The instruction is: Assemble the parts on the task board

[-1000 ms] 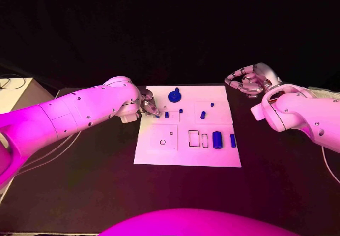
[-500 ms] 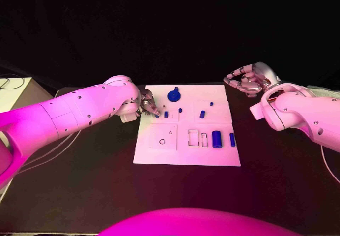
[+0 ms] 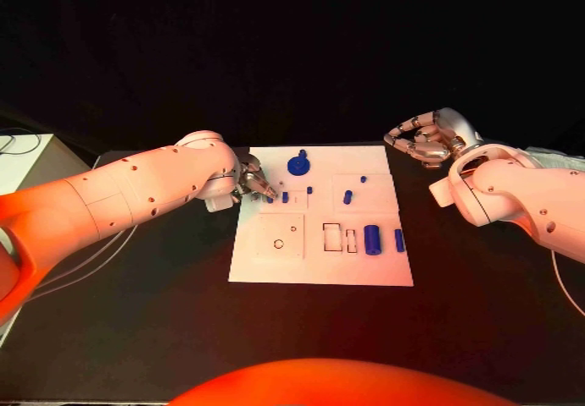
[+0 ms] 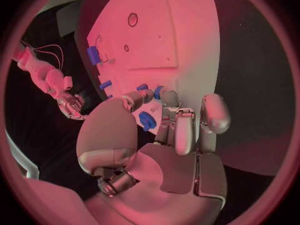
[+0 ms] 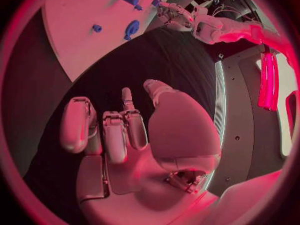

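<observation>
task board (image 3: 319, 254): head view, white plate mid-table with small blue parts (image 3: 373, 239) on it, a bigger blue part (image 3: 300, 164) near its far edge.
left hand (image 3: 255, 186): head view, at the board's left edge, fingertips pinched together over a small blue piece (image 3: 270, 198).
right hand (image 3: 425, 139): head view, raised off the board's far right corner, fingers curled in, nothing in them.
left wrist view: left hand (image 4: 164, 135) over the task board (image 4: 181, 45); fingertips (image 4: 164, 96) pinch a small blue piece (image 4: 157, 91).
right wrist view: right hand (image 5: 134, 140) over dark table (image 5: 125, 70), fingers curled, holding nothing; task board (image 5: 81, 30) well apart.
</observation>
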